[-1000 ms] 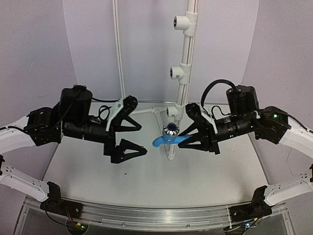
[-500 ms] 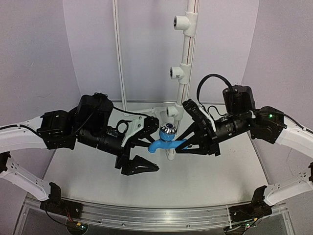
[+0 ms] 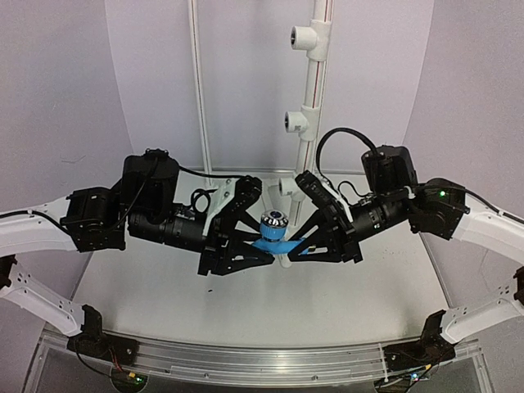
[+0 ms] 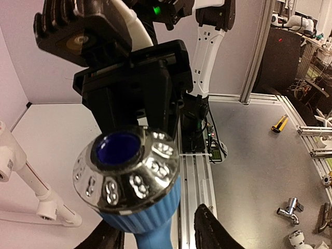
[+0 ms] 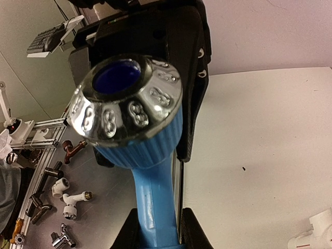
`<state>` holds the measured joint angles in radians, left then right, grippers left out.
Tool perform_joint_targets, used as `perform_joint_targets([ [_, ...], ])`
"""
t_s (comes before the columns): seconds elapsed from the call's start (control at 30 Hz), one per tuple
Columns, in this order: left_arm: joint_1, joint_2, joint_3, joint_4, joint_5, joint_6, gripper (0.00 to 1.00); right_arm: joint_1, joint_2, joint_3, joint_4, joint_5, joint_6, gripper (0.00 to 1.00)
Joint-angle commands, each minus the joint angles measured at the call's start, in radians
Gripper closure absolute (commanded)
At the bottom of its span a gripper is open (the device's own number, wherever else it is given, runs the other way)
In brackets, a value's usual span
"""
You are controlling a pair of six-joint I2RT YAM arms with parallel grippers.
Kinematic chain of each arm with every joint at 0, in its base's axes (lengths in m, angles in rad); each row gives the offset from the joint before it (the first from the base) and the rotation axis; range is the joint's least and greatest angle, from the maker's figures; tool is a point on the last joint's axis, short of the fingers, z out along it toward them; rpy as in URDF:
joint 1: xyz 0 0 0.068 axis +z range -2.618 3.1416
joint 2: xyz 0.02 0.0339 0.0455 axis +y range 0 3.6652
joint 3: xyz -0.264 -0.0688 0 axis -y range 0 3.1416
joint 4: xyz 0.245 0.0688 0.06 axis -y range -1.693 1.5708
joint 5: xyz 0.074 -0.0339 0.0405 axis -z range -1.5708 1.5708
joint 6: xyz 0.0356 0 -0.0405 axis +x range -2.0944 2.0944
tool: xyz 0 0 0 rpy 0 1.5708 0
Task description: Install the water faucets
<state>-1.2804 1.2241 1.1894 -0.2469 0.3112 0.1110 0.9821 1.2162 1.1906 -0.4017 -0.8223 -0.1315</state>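
The blue water faucet (image 3: pixel 274 243) hangs in the air above the counter (image 3: pixel 164 286), in the middle of the scene between the two grippers. It is close to the lowest tee fitting (image 3: pixel 287 187) of the upright white pipe stand (image 3: pixel 315 82). Its long blue body lies roughly level and runs left to right, one end toward each arm. Its chrome knob (image 3: pixel 273 221), capped in dark blue, stands off the body and faces up toward the overhead camera. The threaded end is hidden in every view. The right gripper (image 3: pixel 295 246) comes in from the right with its jaws pinching the blue body; the right wrist view shows the body passing snugly between both fingers (image 5: pixel 189 233), knob nearest the lens. The left gripper (image 3: pixel 260 246) reaches in from the left with its jaws spread to either side of the other end. In the left wrist view a gap shows between the body and one finger (image 4: pixel 207 233), so they straddle it without gripping. Beyond the counter's edge, loose metal taps (image 4: pixel 288 210) and white fittings (image 5: pixel 72 199) lie on a grey surface.
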Motion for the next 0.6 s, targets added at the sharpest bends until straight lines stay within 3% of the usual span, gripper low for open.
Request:
perform_joint_targets([
  [0.0,-0.003,-0.016,-0.009,0.128,-0.009,-0.019,0.61,-0.003,0.010,0.047,0.077,-0.037,0.037,1.00],
  [0.4,-0.003,-0.049,-0.127,0.325,-0.026,-0.075,0.73,-0.003,0.028,0.061,0.140,-0.064,0.098,1.00],
  [0.57,-0.003,-0.039,-0.138,0.362,-0.016,-0.093,0.74,-0.003,0.037,0.069,0.158,-0.072,0.116,1.00],
])
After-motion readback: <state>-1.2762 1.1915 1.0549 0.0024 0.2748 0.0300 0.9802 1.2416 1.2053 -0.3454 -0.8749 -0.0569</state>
